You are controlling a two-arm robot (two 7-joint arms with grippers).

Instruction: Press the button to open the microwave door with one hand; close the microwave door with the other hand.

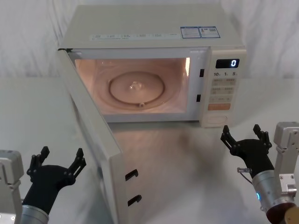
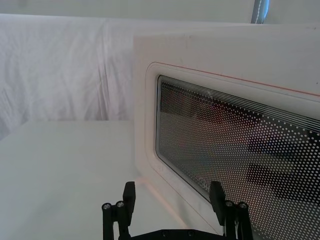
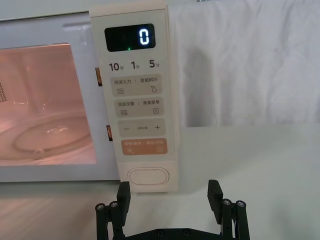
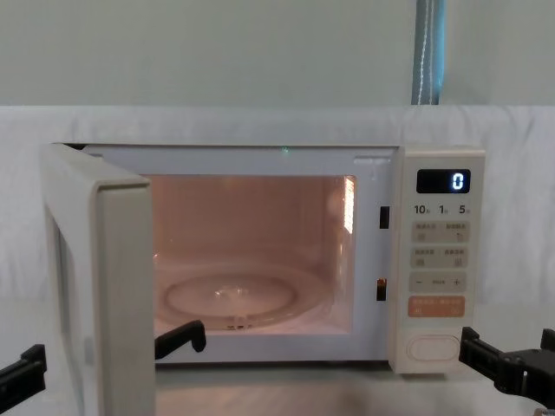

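Observation:
The cream microwave point(image 1: 154, 32) stands at the back of the table with its cavity lit and the display reading "0". The microwave door point(image 1: 96, 140) hangs wide open, swung out towards me on its left hinge. In the left wrist view the door's dark window point(image 2: 225, 130) is close ahead. My left gripper point(image 1: 57, 161) is open, just outside the door's outer face point(image 2: 172, 192). My right gripper point(image 1: 245, 135) is open, a little in front of the control panel. The blank pill-shaped button point(image 3: 148, 177) sits at the panel's foot, just beyond the open right gripper point(image 3: 170, 192) and untouched.
An orange rectangular key point(image 3: 144, 146) lies just above the button. A glass turntable point(image 1: 136, 87) rests inside the cavity. Two black latch hooks point(image 1: 133, 175) stick out of the door's free edge. White cloth covers the table point(image 1: 196, 177) and hangs behind.

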